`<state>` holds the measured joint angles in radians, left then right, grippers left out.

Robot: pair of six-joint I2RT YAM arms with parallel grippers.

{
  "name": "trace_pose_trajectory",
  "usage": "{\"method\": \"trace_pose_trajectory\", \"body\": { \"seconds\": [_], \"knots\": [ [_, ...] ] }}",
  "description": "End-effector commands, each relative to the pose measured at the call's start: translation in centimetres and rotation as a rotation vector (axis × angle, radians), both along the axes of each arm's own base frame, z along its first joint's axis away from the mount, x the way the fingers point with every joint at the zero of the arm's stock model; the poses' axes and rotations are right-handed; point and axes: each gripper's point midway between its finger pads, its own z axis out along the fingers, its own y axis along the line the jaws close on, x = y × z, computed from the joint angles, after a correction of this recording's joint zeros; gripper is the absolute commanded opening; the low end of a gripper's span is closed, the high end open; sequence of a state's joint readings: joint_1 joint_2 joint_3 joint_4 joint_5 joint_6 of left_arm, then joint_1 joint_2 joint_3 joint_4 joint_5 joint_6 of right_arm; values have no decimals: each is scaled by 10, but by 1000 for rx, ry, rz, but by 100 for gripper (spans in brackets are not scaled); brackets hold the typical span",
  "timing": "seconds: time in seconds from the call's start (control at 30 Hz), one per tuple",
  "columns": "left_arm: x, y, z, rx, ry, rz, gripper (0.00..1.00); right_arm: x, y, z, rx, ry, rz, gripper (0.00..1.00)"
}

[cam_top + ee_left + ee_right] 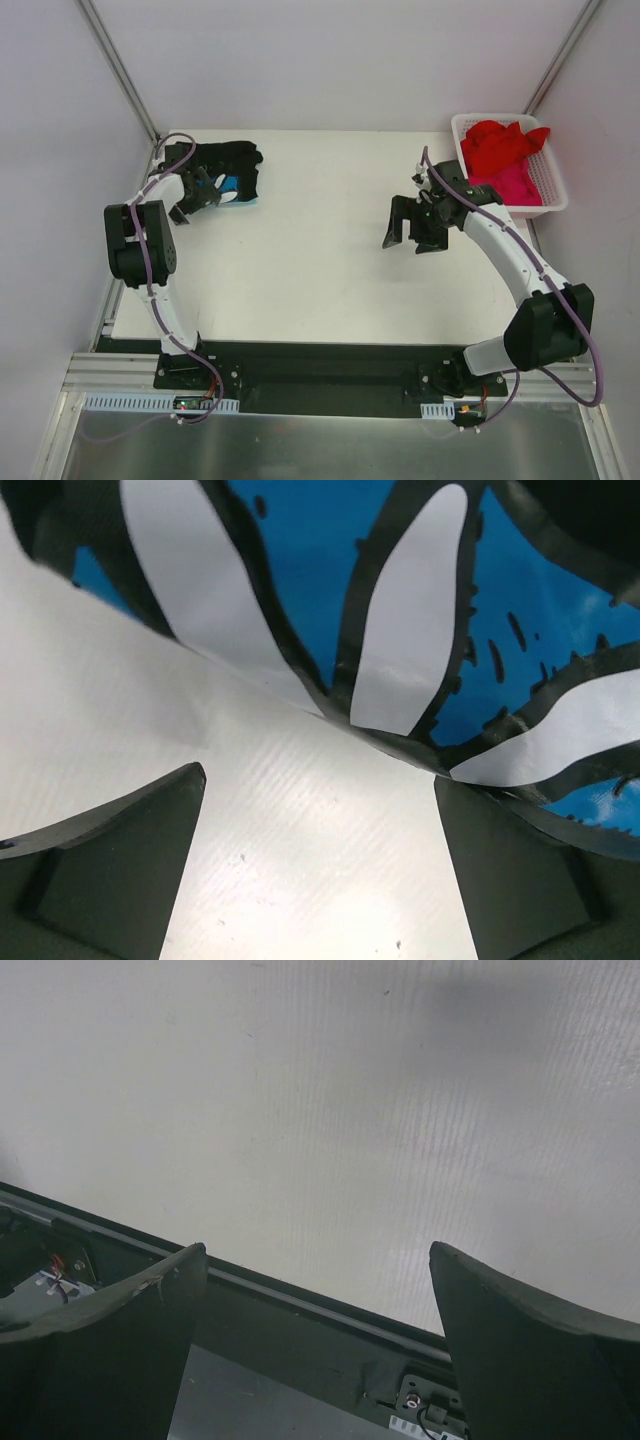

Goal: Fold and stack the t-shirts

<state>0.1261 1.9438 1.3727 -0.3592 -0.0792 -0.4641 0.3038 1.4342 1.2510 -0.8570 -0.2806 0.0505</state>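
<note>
A black t-shirt (228,160) lies folded at the table's far left, its white-and-blue flower print (233,188) facing up. My left gripper (207,190) is open at the shirt's near left edge. In the left wrist view the print (420,630) fills the top, and the left gripper (320,780) holds nothing, bare table between its fingers. A red t-shirt (500,143) and a pink one (515,185) lie bunched in the basket. My right gripper (410,240) hangs open over the table right of centre, empty; it shows as the right gripper (318,1250) above bare table.
The white slotted basket (556,200) stands at the back right corner. The table's near edge and the black base rail (300,1340) show under the right gripper. Grey walls close in the left, back and right sides.
</note>
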Motion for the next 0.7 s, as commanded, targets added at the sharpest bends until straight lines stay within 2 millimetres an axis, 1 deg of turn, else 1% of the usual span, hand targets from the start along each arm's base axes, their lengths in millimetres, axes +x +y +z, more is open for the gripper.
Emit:
{"method": "trace_pose_trajectory", "body": {
  "seconds": [0.0,0.03,0.07,0.1,0.13,0.17,0.23,0.33,0.37,0.4,0.43,0.47,0.5,0.53,0.57,0.6,0.63,0.67],
  "knots": [
    [13,26,8,38,-4,18,99,-5,4,24,53,-54,31,96],
    [20,30,13,41,-20,21,99,-5,3,26,51,-60,30,96],
    [23,34,10,49,-12,21,99,-6,3,28,53,-66,30,96],
    [25,39,12,55,-14,25,99,-7,1,29,53,-62,29,96],
    [31,41,17,58,-22,24,99,-9,2,30,56,-63,32,96],
    [33,42,17,58,-20,24,99,-10,1,33,59,-72,34,96],
    [38,40,26,52,-39,24,99,-12,1,33,60,-67,30,96],
    [39,32,46,22,-82,28,99,-13,3,35,73,-68,23,96],
    [39,27,65,9,-125,20,99,-12,3,35,75,-69,19,96],
    [36,18,72,-1,-138,5,99,-12,4,34,78,-67,16,96],
    [35,1,81,-19,-156,-21,99,-11,5,34,80,-64,11,96],
    [34,-12,106,-25,-210,-48,99,-10,6,33,85,-64,8,96],
    [30,-26,114,-33,-223,-73,99,-10,7,33,87,-62,11,96],
    [29,-59,124,-40,-246,-146,99,-10,9,34,91,-62,9,96],
    [29,-67,138,-41,-278,-174,99,-10,10,35,94,-65,10,96],
    [32,-92,148,-45,-302,-230,99,-11,12,35,97,-62,12,96],
    [28,-133,152,-103,-310,-343,99,-10,13,38,100,-71,17,96],
    [30,-148,150,-114,-308,-376,99,-11,13,39,98,-70,17,96]
  ]
}}
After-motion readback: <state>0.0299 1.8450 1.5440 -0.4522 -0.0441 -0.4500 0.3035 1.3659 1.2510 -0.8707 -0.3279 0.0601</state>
